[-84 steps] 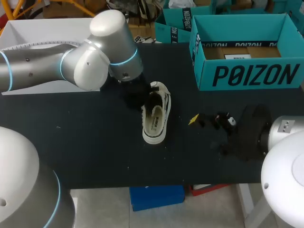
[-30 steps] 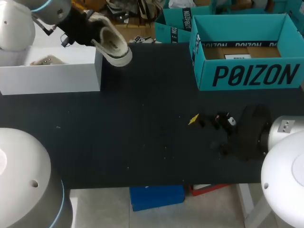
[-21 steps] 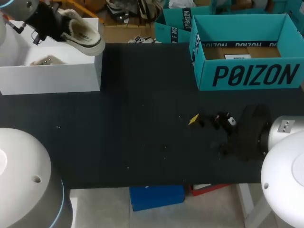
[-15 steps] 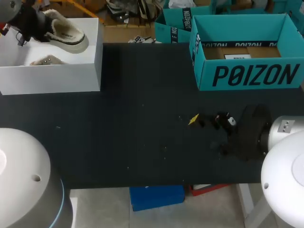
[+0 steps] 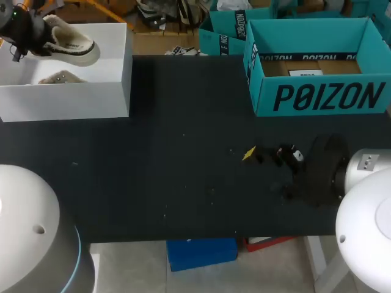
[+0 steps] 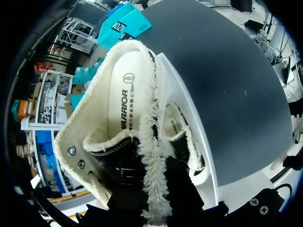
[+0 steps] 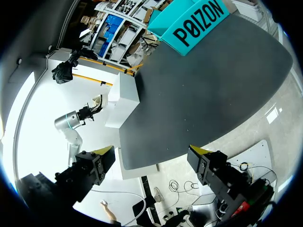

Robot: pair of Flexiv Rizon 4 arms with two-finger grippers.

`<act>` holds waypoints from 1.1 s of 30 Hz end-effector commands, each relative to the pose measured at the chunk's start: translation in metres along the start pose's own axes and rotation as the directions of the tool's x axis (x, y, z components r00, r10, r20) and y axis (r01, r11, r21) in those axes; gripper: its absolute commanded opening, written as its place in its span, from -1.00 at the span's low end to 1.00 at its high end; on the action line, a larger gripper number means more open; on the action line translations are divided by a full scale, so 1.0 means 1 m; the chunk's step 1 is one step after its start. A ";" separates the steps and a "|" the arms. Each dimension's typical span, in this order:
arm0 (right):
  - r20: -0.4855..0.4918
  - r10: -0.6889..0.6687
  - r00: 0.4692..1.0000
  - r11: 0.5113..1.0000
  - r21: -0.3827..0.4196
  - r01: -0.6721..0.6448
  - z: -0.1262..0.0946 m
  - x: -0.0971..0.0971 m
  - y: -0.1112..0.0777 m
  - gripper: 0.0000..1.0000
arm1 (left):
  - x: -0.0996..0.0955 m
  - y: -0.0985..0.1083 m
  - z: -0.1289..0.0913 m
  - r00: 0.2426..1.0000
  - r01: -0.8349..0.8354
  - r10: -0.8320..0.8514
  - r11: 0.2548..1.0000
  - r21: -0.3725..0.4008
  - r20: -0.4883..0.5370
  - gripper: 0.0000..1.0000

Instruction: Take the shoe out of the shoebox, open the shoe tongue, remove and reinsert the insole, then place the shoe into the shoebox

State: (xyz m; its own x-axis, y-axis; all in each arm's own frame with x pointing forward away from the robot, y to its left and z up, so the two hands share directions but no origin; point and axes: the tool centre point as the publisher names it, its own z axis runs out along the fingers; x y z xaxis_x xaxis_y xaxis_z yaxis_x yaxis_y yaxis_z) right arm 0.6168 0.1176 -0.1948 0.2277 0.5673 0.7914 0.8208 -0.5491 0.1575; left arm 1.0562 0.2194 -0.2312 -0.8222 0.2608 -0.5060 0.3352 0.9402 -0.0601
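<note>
The left gripper (image 5: pixel 38 32) is at the far left corner of the counter (image 5: pixel 183 171), clamped on the shoe (image 5: pixel 70 43) and holding it in the air over the open top of the white shoebox (image 5: pixel 67 97). The shoe is black with a fleecy lining. It hangs tilted, its heel pointing toward the middle of the counter, clear of the box walls.

In the left wrist view the gripper's dark fingers (image 6: pixel 182 189) grip the fleece-edged collar of the shoe (image 6: pixel 85 127) from both sides. Their yellow tips are hidden by the shoe. The insole (image 6: pixel 125 90) lies flat inside the shoe, ahead of the fingers. A second shoe (image 6: pixel 182 137), also fleece-lined, lies in the shoebox (image 6: pixel 189 113) just beyond the held one; it also shows on the box floor from the head view (image 5: pixel 58 77).

The right gripper (image 5: pixel 269 155) sits over the right side of the counter, well apart from both boxes. Its two yellow-tipped fingers (image 7: pixel 106 151) stand wide apart with nothing between them. An open teal box (image 5: pixel 317 97) stands at the far right of the counter.
</note>
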 end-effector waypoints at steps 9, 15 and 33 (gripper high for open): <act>-0.030 0.013 0.999 1.000 0.001 -0.013 0.000 -0.007 -0.004 1.00 | -0.002 -0.002 0.004 1.000 0.005 -0.005 1.000 -0.006 -0.011 -1.00; -0.030 0.013 0.999 1.000 0.001 -0.013 0.000 -0.007 -0.004 1.00 | -0.029 0.010 0.025 0.993 0.111 -0.112 0.993 -0.047 -0.038 -1.00; -0.030 0.013 0.999 1.000 0.001 -0.013 0.000 -0.007 -0.004 1.00 | -0.060 0.027 0.041 0.971 0.225 -0.234 0.963 -0.149 -0.041 -1.00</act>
State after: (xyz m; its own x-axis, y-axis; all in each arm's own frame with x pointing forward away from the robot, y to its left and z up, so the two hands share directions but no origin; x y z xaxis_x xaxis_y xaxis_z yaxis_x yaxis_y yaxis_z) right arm 0.6167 0.1176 -0.1948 0.2277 0.5674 0.7913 0.8208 -0.5491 0.1575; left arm 1.1337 0.2228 -0.2412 -0.8940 0.0421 -0.4460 0.0728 0.9960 -0.0521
